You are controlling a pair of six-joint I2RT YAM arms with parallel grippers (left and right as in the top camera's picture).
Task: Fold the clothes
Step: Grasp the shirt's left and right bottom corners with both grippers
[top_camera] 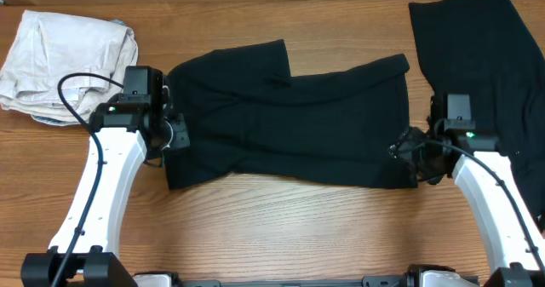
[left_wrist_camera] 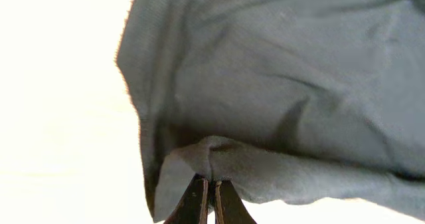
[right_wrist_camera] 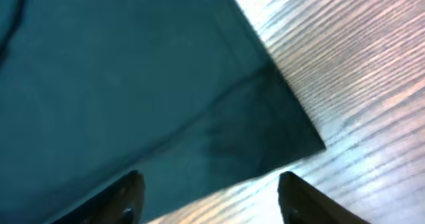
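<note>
Left gripper (left_wrist_camera: 211,183): clamped on pinched T-shirt (top_camera: 289,125) edge, for lifting
Right gripper (right_wrist_camera: 211,192): spread wide, nothing held, poised over corner

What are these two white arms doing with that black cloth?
Two robot arms are folding a black T-shirt that lies spread across the wooden table. The left gripper is shut on a fold at the shirt's edge. The right gripper is open over the opposite corner and grips nothing. A second black garment lies at the far right, and a crumpled pale cloth sits at the far left.
</note>
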